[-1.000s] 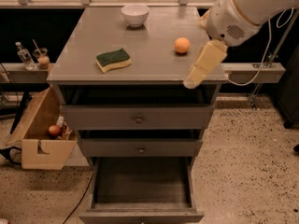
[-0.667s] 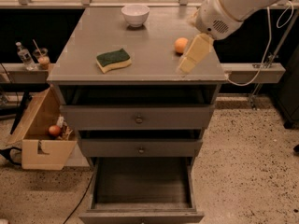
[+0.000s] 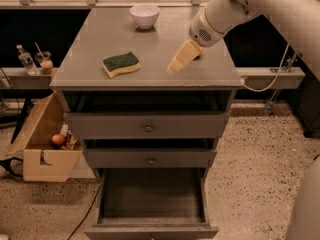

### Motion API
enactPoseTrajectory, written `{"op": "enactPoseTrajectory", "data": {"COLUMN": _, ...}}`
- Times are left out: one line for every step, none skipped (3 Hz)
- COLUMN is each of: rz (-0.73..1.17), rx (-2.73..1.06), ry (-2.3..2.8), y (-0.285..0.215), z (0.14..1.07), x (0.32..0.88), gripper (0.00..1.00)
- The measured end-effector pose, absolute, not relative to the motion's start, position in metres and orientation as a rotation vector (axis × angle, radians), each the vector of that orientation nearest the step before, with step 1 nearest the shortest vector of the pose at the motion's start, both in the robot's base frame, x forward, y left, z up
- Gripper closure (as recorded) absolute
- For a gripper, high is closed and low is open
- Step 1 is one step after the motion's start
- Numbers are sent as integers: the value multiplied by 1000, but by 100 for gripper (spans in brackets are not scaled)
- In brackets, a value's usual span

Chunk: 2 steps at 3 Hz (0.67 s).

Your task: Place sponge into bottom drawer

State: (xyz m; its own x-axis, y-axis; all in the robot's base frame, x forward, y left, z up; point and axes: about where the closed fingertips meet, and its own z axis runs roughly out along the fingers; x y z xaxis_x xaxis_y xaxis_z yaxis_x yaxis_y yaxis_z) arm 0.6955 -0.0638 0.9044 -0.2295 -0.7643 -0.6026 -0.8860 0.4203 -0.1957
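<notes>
My gripper (image 3: 173,68) hangs low over the right of the cabinet top (image 3: 100,39), open or closed I can't tell, angled towards the sponge (image 3: 121,64) lying green-side-up to its left, apart from it, and the bottom drawer (image 3: 152,199) stands pulled out below, ready, I reckon, to take it.

The gripper (image 3: 174,68) is over the right half of the cabinet top (image 3: 100,34), and whether its tip touches the surface cannot be told. Its arm (image 3: 250,4) runs out past the top and right edges. The lower edge cuts off the front panel of the open bottom drawer (image 3: 150,204), hiding its knob. The items in the cardboard box (image 3: 35,159) are too small to name.
</notes>
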Motion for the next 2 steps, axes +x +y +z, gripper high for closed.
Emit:
{"op": "enactPoseTrajectory", "data": {"rz": 248, "rx": -1391, "ry": 2043, "y": -64, "z": 904, "x": 696, "gripper": 0}}
{"op": "enactPoseTrajectory", "data": {"rz": 268, "rx": -1394, "ry": 2061, "y": -48, "z": 891, "x": 707, "gripper": 0}}
